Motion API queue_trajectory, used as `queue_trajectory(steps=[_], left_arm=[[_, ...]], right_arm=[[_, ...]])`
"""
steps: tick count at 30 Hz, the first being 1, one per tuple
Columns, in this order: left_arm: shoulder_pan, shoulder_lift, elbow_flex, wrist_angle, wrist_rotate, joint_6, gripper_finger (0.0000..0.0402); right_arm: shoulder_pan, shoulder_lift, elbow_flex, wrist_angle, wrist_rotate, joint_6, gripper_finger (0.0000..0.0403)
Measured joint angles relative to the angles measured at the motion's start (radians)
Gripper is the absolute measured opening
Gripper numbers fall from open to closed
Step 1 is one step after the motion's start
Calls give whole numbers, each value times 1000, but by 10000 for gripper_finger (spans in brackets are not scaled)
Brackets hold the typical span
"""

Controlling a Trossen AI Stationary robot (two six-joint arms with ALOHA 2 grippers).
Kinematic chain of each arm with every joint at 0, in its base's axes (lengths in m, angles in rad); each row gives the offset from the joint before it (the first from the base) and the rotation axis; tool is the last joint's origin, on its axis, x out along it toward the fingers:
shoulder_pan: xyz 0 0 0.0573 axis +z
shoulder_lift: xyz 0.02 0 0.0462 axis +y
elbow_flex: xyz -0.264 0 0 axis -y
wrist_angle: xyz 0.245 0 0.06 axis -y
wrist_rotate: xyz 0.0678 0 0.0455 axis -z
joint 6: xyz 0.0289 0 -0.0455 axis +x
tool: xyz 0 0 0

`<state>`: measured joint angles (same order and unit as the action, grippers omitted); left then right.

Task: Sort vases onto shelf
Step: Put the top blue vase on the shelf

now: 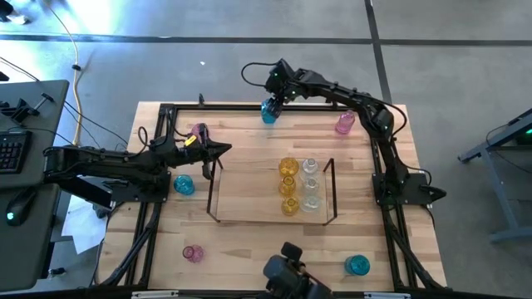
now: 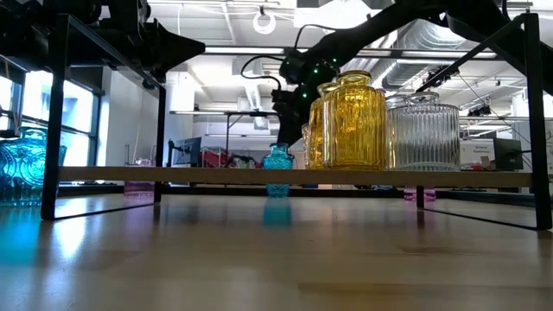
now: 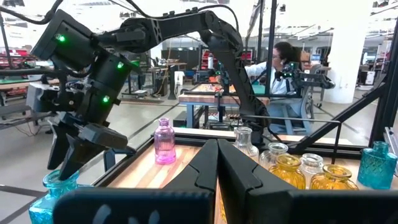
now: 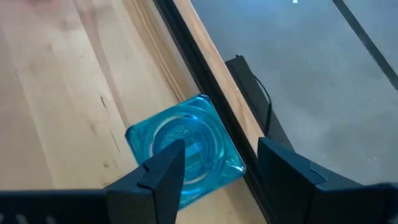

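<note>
**Right gripper straddling a teal vase at the table's far edge**

Your right gripper [image 4: 214, 171] is hanging over a teal vase [image 1: 268, 112] beside the black frame [image 4: 205, 81] — its fingers are standing apart, one over the vase's mouth and one outside it, not yet clamped on the glass. The shelf [image 1: 218, 195] is sitting well in front of that gripper, toward the table's middle, and is carrying three yellow vases [image 1: 288, 186] with three clear vases [image 1: 310, 184] just beside them. A pink vase [image 1: 345, 124] is standing near your right arm's elbow. Your left gripper [image 1: 223, 150] is waiting with fingers closed and empty at the shelf's left end — a second teal vase [image 1: 184, 184] sits beside its arm.
</note>
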<state>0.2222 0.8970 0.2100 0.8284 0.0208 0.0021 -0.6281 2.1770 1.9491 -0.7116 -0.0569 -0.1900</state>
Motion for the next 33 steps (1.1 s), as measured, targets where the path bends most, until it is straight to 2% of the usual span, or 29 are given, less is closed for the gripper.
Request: queue_trajectory(steps=[8,18,33], left_arm=[[0,0,0,0,0,0,0],[0,0,0,0,0,0,0],[0,-1,0,1,0,-1,0]], right_arm=[[0,12,0,-7,-23,10,136],[0,11,0,2,-26,-15,13],[8,10,41,-60,-75,-9,5]])
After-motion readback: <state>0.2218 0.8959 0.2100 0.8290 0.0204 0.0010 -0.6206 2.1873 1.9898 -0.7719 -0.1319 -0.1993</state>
